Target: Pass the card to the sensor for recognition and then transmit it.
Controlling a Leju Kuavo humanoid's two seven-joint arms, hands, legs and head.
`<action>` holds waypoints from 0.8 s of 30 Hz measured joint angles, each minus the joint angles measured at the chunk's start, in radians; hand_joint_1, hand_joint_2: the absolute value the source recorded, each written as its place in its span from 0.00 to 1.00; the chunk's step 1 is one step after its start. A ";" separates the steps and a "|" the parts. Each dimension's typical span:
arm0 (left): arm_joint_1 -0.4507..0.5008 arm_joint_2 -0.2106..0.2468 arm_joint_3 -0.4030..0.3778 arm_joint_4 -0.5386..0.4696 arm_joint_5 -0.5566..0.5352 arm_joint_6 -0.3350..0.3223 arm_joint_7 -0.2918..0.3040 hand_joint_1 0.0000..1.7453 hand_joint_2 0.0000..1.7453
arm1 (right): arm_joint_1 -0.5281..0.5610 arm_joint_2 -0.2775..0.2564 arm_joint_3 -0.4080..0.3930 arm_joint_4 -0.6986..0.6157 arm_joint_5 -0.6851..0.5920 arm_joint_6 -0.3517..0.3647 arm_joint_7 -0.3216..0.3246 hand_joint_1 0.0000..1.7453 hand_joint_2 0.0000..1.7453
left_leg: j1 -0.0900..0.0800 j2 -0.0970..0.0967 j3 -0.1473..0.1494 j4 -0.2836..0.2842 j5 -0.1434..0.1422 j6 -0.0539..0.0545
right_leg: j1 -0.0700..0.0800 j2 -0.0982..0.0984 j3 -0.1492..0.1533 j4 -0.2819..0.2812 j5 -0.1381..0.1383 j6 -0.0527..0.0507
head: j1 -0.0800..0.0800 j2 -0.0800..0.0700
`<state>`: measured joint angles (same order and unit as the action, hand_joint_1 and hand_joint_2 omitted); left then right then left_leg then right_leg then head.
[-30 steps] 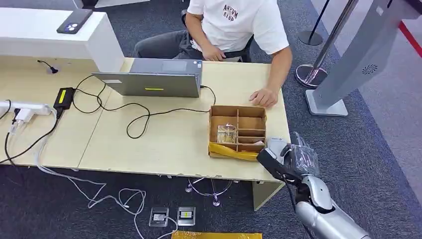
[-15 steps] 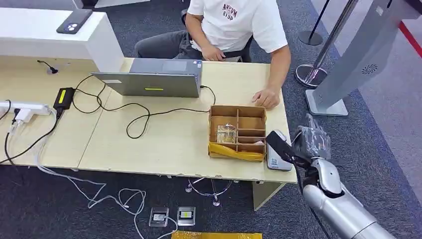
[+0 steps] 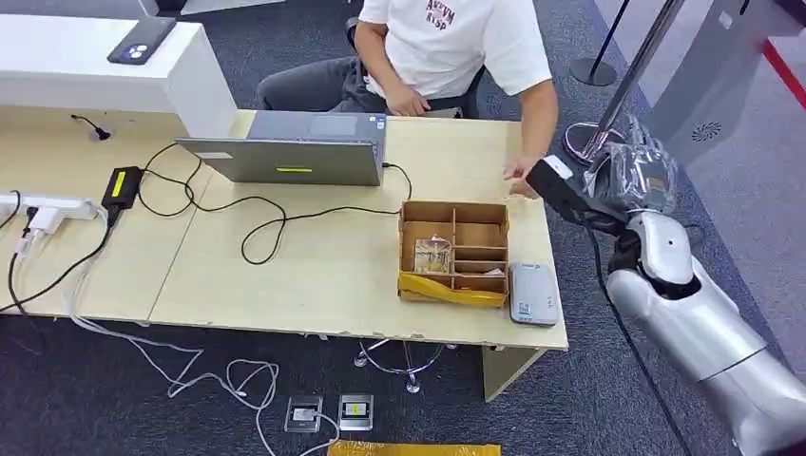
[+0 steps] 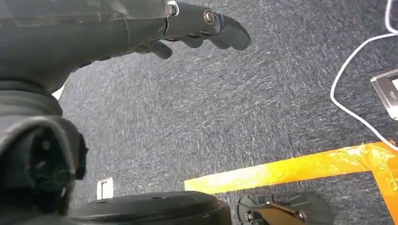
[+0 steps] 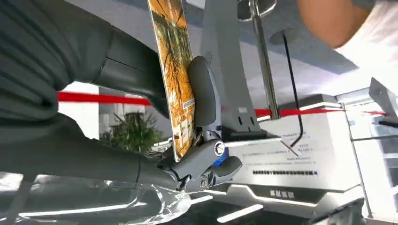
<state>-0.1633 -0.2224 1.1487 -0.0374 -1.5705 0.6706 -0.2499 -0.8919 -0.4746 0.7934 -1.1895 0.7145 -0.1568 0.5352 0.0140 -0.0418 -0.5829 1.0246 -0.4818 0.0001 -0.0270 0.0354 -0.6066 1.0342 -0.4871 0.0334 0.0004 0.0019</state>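
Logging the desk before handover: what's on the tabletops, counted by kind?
Laptops: 1
Phones: 1
Card sensors: 1
Divided boxes: 1
Power strips: 1
Power adapters: 1
Total: 6
The card is off the desk, in the right hand.

In the head view the right hand (image 3: pixel 635 178) is wrapped in clear film, so how its fingers (image 3: pixel 556 185) lie is hard to read, and the black wrist camera mount covers part of the person's hand (image 3: pixel 516 172) at the surface (image 3: pixel 314 266) edge. The card (image 5: pixel 177 70) runs out of the right wrist picture, its print too blurred to read. The person (image 3: pixel 447 47) is cut off at twelve o'clock. The left hand (image 4: pixel 141 28) leaves its picture's edge. What lies in the box (image 3: pixel 453 252) is too small to tell.
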 joint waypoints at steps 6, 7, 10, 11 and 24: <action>0.000 0.001 -0.035 0.000 0.000 -0.001 -0.002 0.00 0.00 | -0.100 0.024 0.039 0.037 0.010 0.046 -0.010 1.00 1.00 | 0.000 -0.001 -0.001 0.000 0.000 0.000 | 0.000 0.000 0.000 0.000 0.000 0.000 | 0.000 0.000; 0.000 0.001 -0.041 0.000 0.000 -0.001 -0.003 0.00 0.00 | -0.114 0.032 0.045 0.048 0.010 0.048 -0.014 1.00 1.00 | 0.000 -0.001 -0.001 0.000 0.000 0.000 | 0.000 0.000 0.000 0.000 0.000 0.000 | 0.000 0.000; -0.001 0.000 -0.051 0.000 0.000 -0.001 -0.004 0.00 0.00 | -0.158 0.071 0.070 0.103 0.008 0.046 -0.032 1.00 1.00 | 0.000 -0.001 -0.001 0.000 0.000 0.000 | 0.000 0.000 0.000 0.000 0.000 0.000 | 0.000 0.000; -0.001 0.000 -0.055 0.000 0.000 -0.001 -0.004 0.00 0.00 | -0.171 0.084 0.079 0.124 0.004 0.040 -0.040 1.00 1.00 | 0.000 -0.001 -0.001 0.000 0.000 0.000 | 0.000 -0.001 0.000 0.000 0.000 0.000 | 0.000 0.000; 0.000 0.000 -0.072 0.000 0.000 -0.003 -0.004 0.00 0.00 | -0.220 0.223 0.152 0.356 -0.049 -0.032 -0.104 0.00 1.00 | 0.000 -0.001 -0.001 0.000 0.000 0.000 | 0.000 -0.001 0.000 0.000 0.000 0.000 | 0.000 0.000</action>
<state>-0.1634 -0.2220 1.0765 -0.0378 -1.5705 0.6680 -0.2537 -1.1124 -0.2518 0.9457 -0.8339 0.6657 -0.1888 0.4311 0.0143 -0.0432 -0.5834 1.0246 -0.4817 0.0001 -0.0267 0.0345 -0.6069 1.0343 -0.4872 0.0333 0.0008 0.0023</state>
